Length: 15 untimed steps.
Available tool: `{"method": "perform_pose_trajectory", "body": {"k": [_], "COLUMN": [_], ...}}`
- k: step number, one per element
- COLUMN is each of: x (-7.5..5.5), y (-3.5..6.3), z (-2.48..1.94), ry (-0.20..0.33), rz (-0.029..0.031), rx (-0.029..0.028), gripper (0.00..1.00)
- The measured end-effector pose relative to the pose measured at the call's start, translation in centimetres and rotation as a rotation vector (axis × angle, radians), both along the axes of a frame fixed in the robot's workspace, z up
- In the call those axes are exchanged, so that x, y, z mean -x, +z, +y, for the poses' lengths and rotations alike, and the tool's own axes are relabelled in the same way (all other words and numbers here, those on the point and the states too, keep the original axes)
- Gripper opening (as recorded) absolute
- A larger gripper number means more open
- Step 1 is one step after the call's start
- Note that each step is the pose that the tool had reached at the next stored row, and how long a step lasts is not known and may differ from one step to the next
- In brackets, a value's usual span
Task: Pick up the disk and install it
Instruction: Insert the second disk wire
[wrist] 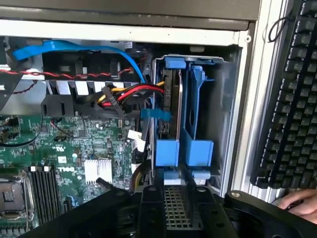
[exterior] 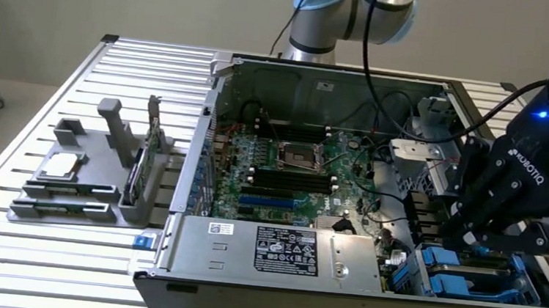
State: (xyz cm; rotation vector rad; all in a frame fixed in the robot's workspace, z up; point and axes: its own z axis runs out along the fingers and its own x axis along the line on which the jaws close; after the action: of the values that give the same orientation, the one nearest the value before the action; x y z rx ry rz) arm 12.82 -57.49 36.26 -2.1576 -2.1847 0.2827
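Note:
The disk (wrist: 173, 94) stands on edge inside the drive cage (wrist: 225, 99) at the corner of the open computer case, its silver side showing between blue plastic rails (wrist: 198, 114). The blue rail ends (exterior: 447, 262) show in the exterior view at the case's near right corner. My gripper (exterior: 491, 243) hangs just above that cage, partly open and closing, with a blue rail end between its fingers. Its black linkages (wrist: 257, 208) spread wide on both sides of the cage in the wrist view.
The motherboard (exterior: 288, 173) and the power supply box (exterior: 277, 253) fill the case, with red, yellow and blue cables (wrist: 119, 94) beside the cage. At the exterior view's left stands a grey fixture (exterior: 80, 197) with a chip and a green card (exterior: 141, 165). A hand (wrist: 299, 203) rests by a keyboard (wrist: 292, 99).

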Motion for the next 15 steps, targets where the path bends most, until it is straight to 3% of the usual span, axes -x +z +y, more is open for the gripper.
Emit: {"method": "perform_pose_trajectory", "body": {"k": [2, 4, 15], "x": [0.14, 0.14, 0.14], "y": [0.16, 0.16, 0.17], "z": [0.0, 0.0, 0.0], "ry": [0.0, 0.0, 0.0], "rz": [0.0, 0.0, 0.0], "rx": [-0.0002, -0.0004, -0.0003], "gripper": [0.16, 0.11, 0.11]}}
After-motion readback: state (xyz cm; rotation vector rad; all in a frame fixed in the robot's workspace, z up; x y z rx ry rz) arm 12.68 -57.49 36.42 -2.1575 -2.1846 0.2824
